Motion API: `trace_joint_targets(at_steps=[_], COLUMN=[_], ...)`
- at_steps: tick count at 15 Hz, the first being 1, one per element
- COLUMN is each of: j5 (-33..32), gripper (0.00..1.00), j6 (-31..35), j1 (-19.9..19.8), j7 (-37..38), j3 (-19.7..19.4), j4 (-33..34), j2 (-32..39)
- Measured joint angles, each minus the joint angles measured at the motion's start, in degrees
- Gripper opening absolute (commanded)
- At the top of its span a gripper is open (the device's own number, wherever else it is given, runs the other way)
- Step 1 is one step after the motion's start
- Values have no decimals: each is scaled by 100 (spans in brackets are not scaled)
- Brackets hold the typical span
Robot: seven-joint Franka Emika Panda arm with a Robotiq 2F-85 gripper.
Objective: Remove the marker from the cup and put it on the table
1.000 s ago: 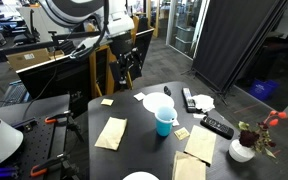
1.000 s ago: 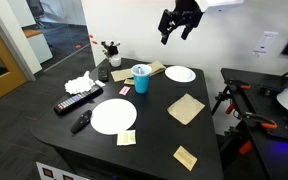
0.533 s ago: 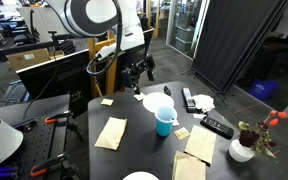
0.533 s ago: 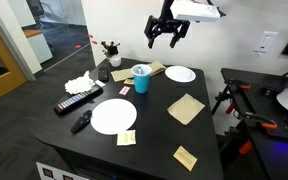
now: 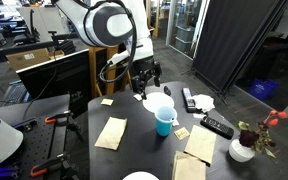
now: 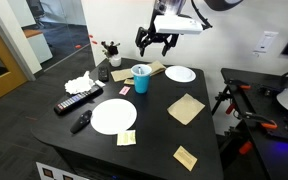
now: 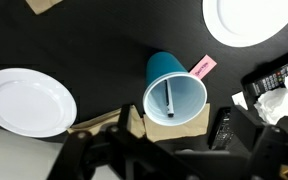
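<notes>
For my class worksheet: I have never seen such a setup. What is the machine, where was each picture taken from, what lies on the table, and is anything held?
It is one robot arm ending in a pincer. Two pictures come from cameras standing in the room; the third looks down from the arm's wrist. The black table carries a light blue cup with a white marker inside, white plates, tan papers and remotes. The pincer hangs open above the cup, holding nothing.
</notes>
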Motion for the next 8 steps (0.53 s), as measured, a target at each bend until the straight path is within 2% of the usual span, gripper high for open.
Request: trace_joint_targets(at_steps=[8], j5=[17], gripper=[100], j6=[0], j1=[99], j7=[0], j3=[-60], j4=[77], j2=[81])
